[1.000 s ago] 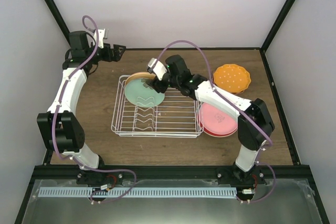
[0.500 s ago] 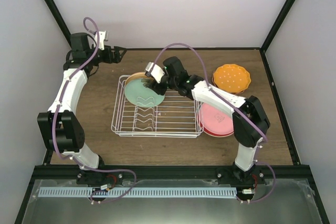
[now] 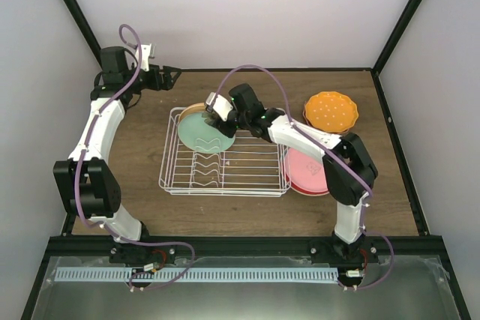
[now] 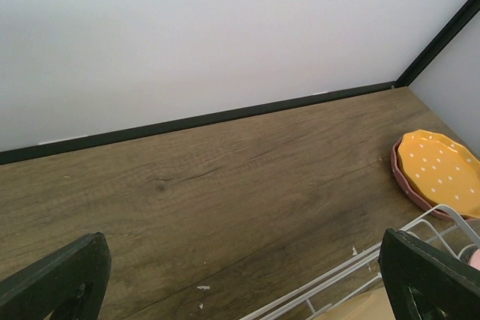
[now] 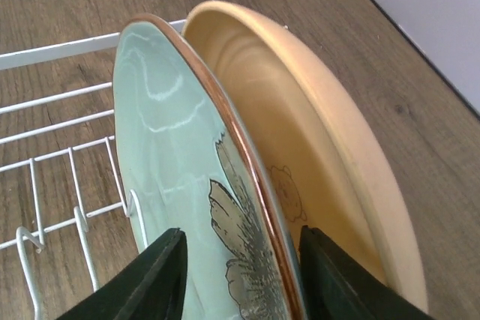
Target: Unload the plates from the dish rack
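The white wire dish rack (image 3: 247, 174) holds two upright plates at its far left end: a teal plate (image 3: 201, 133) with a copper rim and a pale yellow plate (image 3: 193, 109) behind it. My right gripper (image 3: 223, 116) is closing at their top edge. In the right wrist view its jaws (image 5: 240, 279) straddle the teal plate's rim (image 5: 172, 148), one finger in front and one between it and the yellow plate (image 5: 315, 118). My left gripper (image 3: 169, 74) is open and empty above the table's far left, with both fingertips (image 4: 56, 282) wide apart.
A dotted orange plate (image 3: 331, 111) lies on a pink one at the far right, and also shows in the left wrist view (image 4: 442, 170). A stack of pink and red plates (image 3: 307, 171) lies right of the rack. The rack's corner (image 4: 352, 279) shows below the left gripper.
My right gripper has moved down onto the upright plates, so its jaws now straddle the teal plate's rim. My left gripper shifted slightly, then held still.
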